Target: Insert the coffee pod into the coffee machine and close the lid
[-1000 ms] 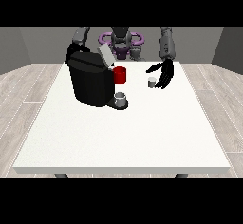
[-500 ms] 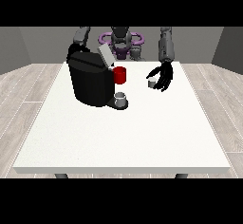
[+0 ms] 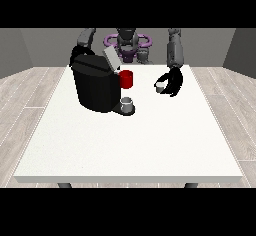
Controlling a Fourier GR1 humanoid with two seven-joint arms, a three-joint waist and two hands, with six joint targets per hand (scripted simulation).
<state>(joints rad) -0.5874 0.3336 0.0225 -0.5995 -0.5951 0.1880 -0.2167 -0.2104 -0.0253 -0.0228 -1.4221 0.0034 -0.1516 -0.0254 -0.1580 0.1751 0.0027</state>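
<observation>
Front view: we see the hand at the view's right [image 3: 172, 81] with fingers curled, apparently round the small pale coffee pod [image 3: 160, 86], beside the coffee machine [image 3: 97, 85] on the bench [image 3: 130, 140]. We judge the pod light, rigid, best pinched by its sides.

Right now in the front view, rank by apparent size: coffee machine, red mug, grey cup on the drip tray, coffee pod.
1. coffee machine, by far the largest
2. red mug
3. grey cup, close to the mug and nearer the camera, so this order is unsure
4. coffee pod, smallest, partly covered by the robot hand
</observation>
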